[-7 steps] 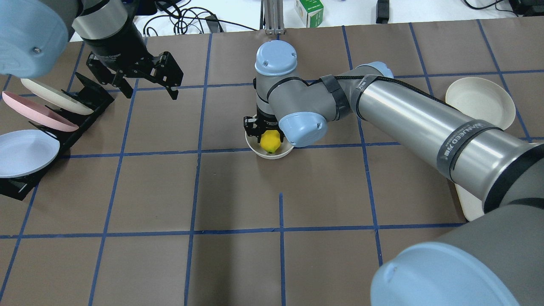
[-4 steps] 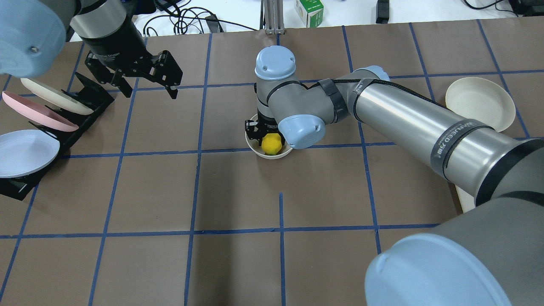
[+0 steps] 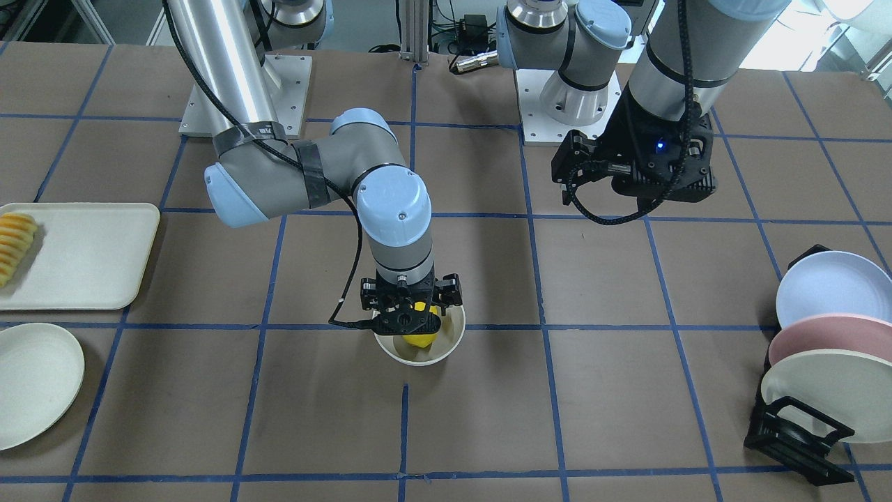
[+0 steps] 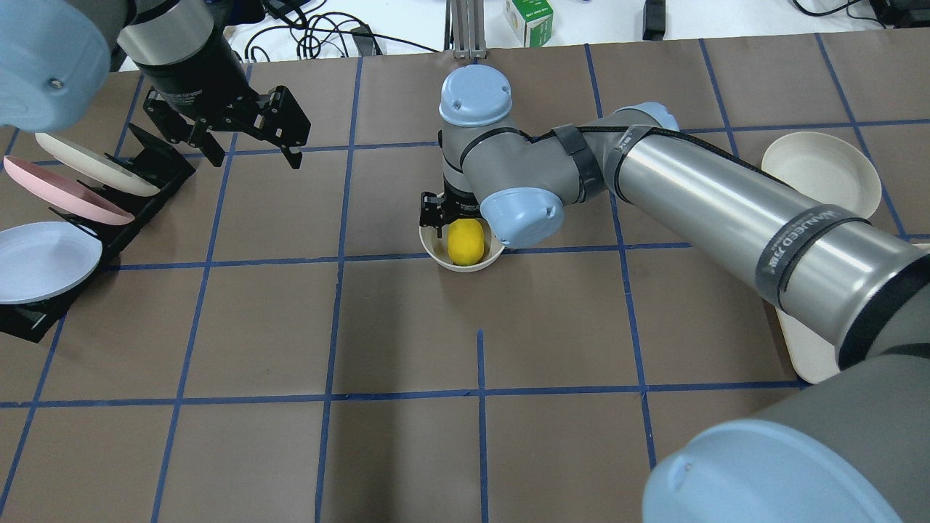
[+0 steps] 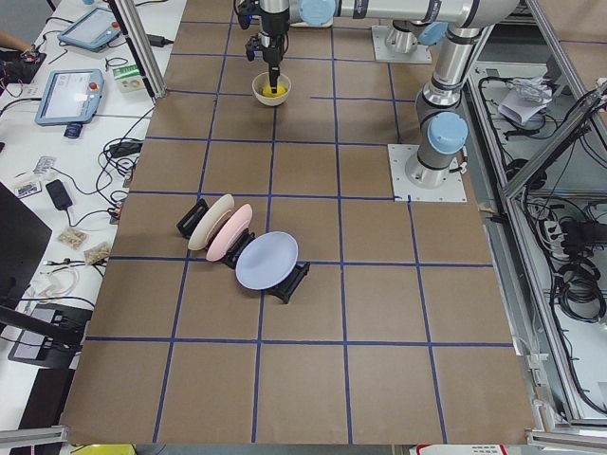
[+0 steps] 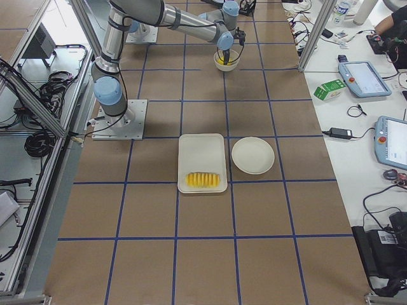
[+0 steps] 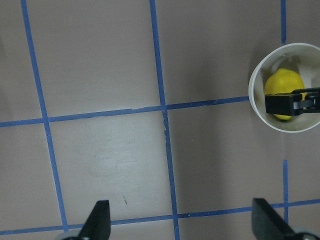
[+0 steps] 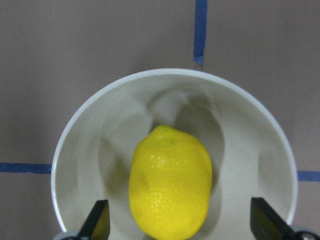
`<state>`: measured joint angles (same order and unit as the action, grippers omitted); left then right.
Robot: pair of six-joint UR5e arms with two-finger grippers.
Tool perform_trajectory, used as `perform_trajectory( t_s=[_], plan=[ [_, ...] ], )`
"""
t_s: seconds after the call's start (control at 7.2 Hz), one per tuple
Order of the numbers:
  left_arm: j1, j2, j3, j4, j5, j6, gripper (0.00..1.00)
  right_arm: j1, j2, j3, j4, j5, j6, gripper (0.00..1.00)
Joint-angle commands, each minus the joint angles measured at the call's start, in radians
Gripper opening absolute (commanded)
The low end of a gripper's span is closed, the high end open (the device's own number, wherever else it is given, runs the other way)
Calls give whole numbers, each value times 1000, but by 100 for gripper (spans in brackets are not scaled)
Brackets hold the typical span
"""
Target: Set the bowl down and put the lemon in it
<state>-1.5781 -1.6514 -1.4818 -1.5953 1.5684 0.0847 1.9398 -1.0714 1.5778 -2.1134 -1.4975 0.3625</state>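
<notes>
**A:** Since a second ago the lemon (image 4: 466, 242) has dropped out of the right gripper (image 3: 411, 314)'s pinch. It now lies loose on the floor of the bowl (image 4: 465, 267).

**B:** Run me across, left to right.

**A:** Far left of the bowl is the rack of plates (image 4: 163, 165). Nearer, but well left of the bowl, the left gripper (image 4: 254, 149) hangs in the air with its fingers spread wide and empty. Then comes the bowl itself, with the lemon inside. The right gripper is directly over it, fingers wide apart, one toward each side of the rim. Well right of the bowl sits a shallow cream plate (image 4: 821, 174).

**B:** So what's left?

**A:** Only the retreat, I'd say. Lift straight up and keep the fingers spread until they're clear above the rim. Any sideways drift first could clip the rim and skid the bowl, or nudge the lemon. The left arm should stay out of it.
</notes>
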Motion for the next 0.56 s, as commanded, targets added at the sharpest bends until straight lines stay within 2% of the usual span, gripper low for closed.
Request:
perform_trajectory(
  t_s=[0.0,0.28,0.42],
  plan=[
    [-2,-1,0,0,-1,1,100,-68,-114,-4,135,-22,-8,100],
    [-3,1,-2,-2,-2,0,100,-216,-275,4,322,-41,-107,100],
    [-6,1,-2,-2,-2,-3,100,-293,-344,19,376,-46,-193,100]
  ],
)
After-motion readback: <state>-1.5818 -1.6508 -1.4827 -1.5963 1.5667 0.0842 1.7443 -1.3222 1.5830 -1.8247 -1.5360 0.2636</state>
